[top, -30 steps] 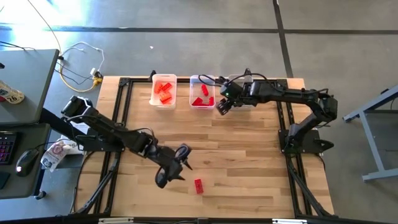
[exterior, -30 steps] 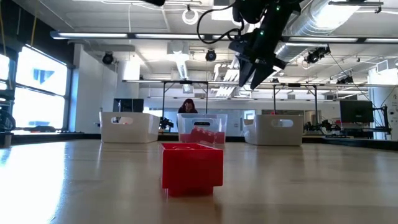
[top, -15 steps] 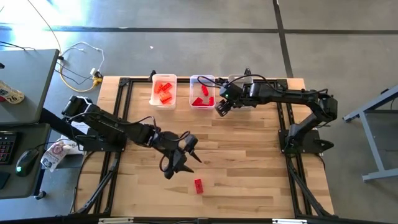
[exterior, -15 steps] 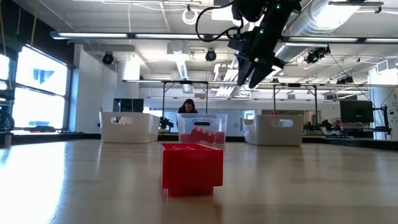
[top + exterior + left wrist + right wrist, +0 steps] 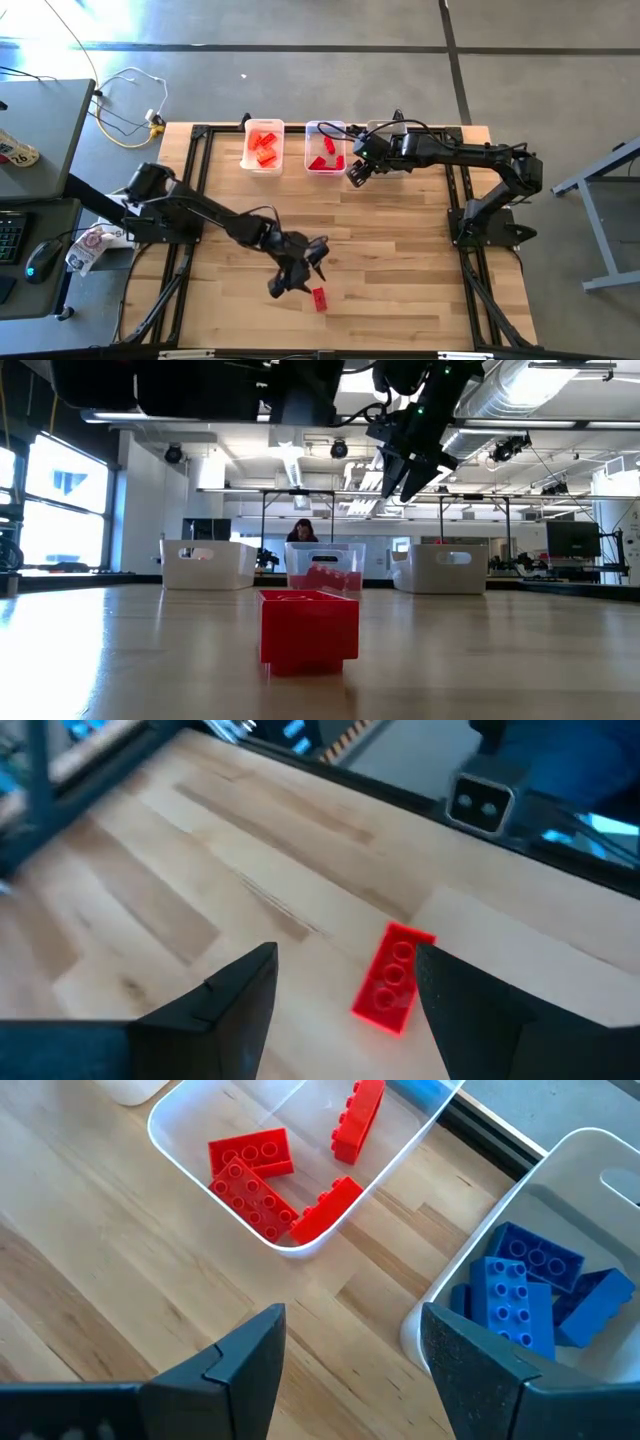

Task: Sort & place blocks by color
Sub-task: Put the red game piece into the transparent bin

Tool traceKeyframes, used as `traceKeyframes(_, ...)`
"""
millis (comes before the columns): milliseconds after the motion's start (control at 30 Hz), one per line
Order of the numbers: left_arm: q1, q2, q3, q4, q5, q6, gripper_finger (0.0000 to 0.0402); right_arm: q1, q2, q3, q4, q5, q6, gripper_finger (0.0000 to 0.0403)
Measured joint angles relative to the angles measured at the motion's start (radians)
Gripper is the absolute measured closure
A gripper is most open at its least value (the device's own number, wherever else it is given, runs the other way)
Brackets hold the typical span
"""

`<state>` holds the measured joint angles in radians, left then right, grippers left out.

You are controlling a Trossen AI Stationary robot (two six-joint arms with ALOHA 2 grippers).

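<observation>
Three bins sit in a row along the table's (image 5: 400,250) far edge, middle bin (image 5: 326,148) between the left bin (image 5: 263,146) and right bin (image 5: 560,1240), with one lone brick (image 5: 319,298) well in front of the middle bin.

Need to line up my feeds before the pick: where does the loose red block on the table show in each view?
High: red block near front edge, beside left hand.
Low: centre foreground.
Left wrist: between the open fingers.
Right wrist: not in it.
Shared landmark: the red-block bin.
</observation>
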<state>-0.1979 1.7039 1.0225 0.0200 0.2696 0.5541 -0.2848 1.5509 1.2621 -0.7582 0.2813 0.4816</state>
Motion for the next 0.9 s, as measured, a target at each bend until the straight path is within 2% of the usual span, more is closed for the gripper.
traceKeyframes(267, -0.014, 0.096, 0.000, 0.065, 0.003, 0.073, 0.0179, 0.000, 0.000, 0.000, 0.000, 0.000, 0.001, 0.0183)
traceKeyframes(467, -0.015, 0.152, 0.000, 0.097, 0.057, 0.086, 0.0179, 0.000, 0.000, 0.000, -0.001, 0.000, 0.001, 0.0183)
traceKeyframes(700, -0.017, 0.157, 0.000, 0.106, 0.066, 0.112, 0.0179, 0.000, 0.000, 0.000, 0.000, 0.000, 0.016, 0.0183)
traceKeyframes(900, -0.026, 0.178, 0.049, 0.091, 0.114, 0.121, 0.0179, 0.000, 0.000, 0.000, 0.000, 0.000, 0.017, 0.0183)
